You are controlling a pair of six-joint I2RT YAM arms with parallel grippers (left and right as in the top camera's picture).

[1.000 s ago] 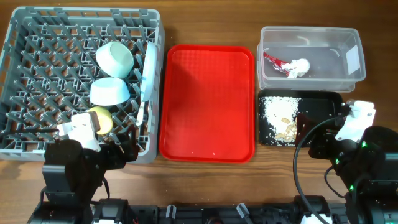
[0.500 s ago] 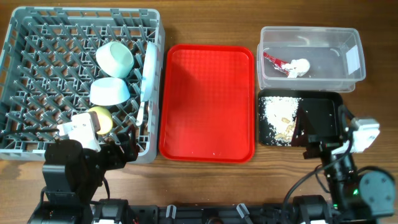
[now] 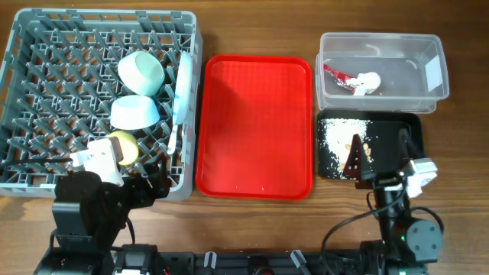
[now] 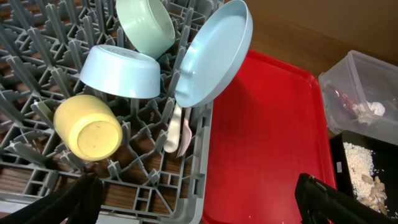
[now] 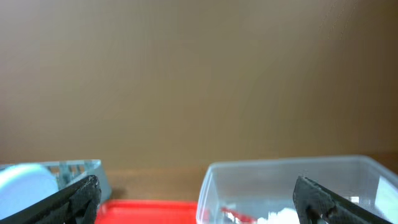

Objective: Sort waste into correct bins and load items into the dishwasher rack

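**Q:** What sits in the rack, and how many of each?

**A:** The dishwasher rack [image 3: 99, 14] is a large square grey plastic crate with rows of upright pegs, at the left of the wooden table [image 3: 252, 30]. I count two smooth round bowls, the pale green bowl [image 3: 141, 72] lying on its side and the paler bowl [image 3: 134, 112] mouth down in front of it. There is one small yellow cup [image 3: 126, 147], tipped over with its base facing my left wrist camera. One round pale blue plate [image 3: 183, 85] stands on edge along the rack's right wall. Under it lies the white plastic cutlery [image 4: 177, 129], slim pieces pressed together. I cannot tell fork from spoon.

**Q:** And the waste?

**A:** There are two bins at the right. The clear tub [image 3: 428, 76], rectangular with see-through walls, holds one crinkled red wrapper [image 3: 338, 75] touching one crumpled white tissue ball [image 3: 368, 81]. Just in front of it, the shallow black tray [image 3: 390, 126] holds the crumbs [image 3: 336, 137], many loose white-beige grains, heaped in its left half.

**Q:** Anything between?

**A:** One flat red serving tray [image 3: 254, 126] with rounded corners and a matte surface.

**Q:** Your grippers?

**A:** My left gripper [image 4: 199, 199] hangs over the rack's near right corner, jaws wide apart, holding nothing. My right gripper [image 5: 196, 199] is over the black tray, camera aimed level past the tub, and its jaws are also spread wide with nothing between them.
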